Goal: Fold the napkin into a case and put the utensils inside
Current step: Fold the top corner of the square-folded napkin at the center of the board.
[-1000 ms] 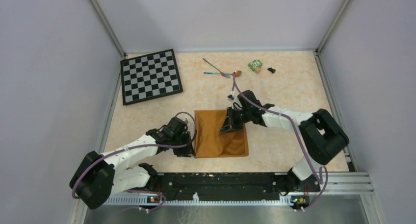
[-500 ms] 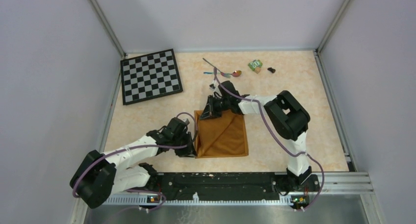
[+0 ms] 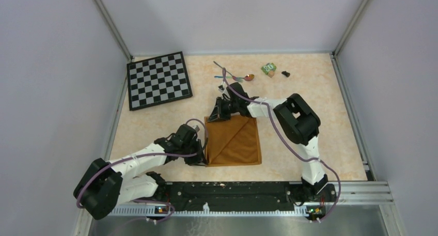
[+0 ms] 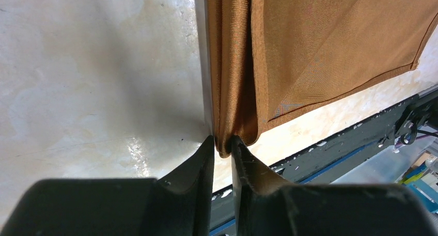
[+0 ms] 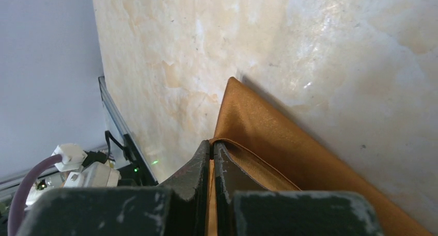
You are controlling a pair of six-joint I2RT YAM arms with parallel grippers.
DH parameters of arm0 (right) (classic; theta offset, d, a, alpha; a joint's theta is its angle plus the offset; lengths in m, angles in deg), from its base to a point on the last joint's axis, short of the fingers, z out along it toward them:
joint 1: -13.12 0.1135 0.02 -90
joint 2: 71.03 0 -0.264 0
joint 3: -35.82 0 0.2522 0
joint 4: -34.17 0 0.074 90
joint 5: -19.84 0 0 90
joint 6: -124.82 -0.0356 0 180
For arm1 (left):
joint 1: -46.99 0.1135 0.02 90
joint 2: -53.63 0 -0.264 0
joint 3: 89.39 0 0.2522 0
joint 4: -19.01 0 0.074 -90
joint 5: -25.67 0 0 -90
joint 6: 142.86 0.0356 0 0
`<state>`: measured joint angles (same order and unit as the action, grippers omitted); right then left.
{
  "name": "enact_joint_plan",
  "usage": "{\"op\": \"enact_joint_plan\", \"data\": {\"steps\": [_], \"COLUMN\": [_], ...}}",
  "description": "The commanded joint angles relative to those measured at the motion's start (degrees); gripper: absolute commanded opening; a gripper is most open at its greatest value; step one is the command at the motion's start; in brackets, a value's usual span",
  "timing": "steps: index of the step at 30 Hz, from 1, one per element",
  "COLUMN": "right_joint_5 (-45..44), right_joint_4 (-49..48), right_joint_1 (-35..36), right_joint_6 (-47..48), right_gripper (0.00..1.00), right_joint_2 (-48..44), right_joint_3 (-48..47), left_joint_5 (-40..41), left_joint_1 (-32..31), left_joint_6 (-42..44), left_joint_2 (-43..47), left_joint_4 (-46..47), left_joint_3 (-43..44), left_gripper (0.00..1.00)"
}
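Folding the napkin, with both grippers pinching its left side.

On the table [image 3: 310,96], the orange-brown napkin [image 3: 237,143] lies in the middle, close to the arms. It is folded into a square with a slanted crease across it. The right gripper [image 5: 212,145] is closed tight on a corner flap at the napkin's far left corner, low by the table. The left gripper [image 4: 222,145] pinches the thick folded edge at the near left corner. I think the folding is only part done, because this is not a long thin case yet. To do it well, the right gripper should set its flap right on top of the corner under it. Then it should let go gently so the slippery cloth does not slide. The left one should hold tight so the layers stay lined up. The utensils [image 3: 232,76] lie far back on the table, well apart from the napkin.
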<state>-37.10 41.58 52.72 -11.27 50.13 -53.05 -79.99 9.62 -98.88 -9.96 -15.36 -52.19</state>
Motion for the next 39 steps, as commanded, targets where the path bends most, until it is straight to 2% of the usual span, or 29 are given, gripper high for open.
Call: {"op": "enact_joint_plan", "data": {"steps": [1,24,31,39], "right_joint_5": [-1.33,-2.62,-2.27,-1.49], "right_joint_4": [0.05,1.54,1.69,1.28], "right_joint_1": [-0.40,-1.89,-2.13,-2.11], "right_joint_6": [1.05,1.16,1.21,1.26], "right_gripper": [0.00,0.00,0.00,0.00], "right_joint_2": [1.09,4.67,5.24,5.52], "right_joint_3": [-3.20,-6.54,-7.15,-7.04], "left_joint_5": [1.85,1.20,1.06,1.42], "left_joint_1": [-0.36,-0.37,-0.38,-0.37], "left_joint_6": [0.41,-0.48,-0.91,-1.82], "left_joint_2": [-0.15,-0.14,1.42,4.61], "left_joint_4": [-1.29,-0.64,-0.92,-2.14], "left_joint_3": [-1.95,-2.63,-2.61,-2.52], "left_gripper": [0.24,0.21,0.27,0.30]}}
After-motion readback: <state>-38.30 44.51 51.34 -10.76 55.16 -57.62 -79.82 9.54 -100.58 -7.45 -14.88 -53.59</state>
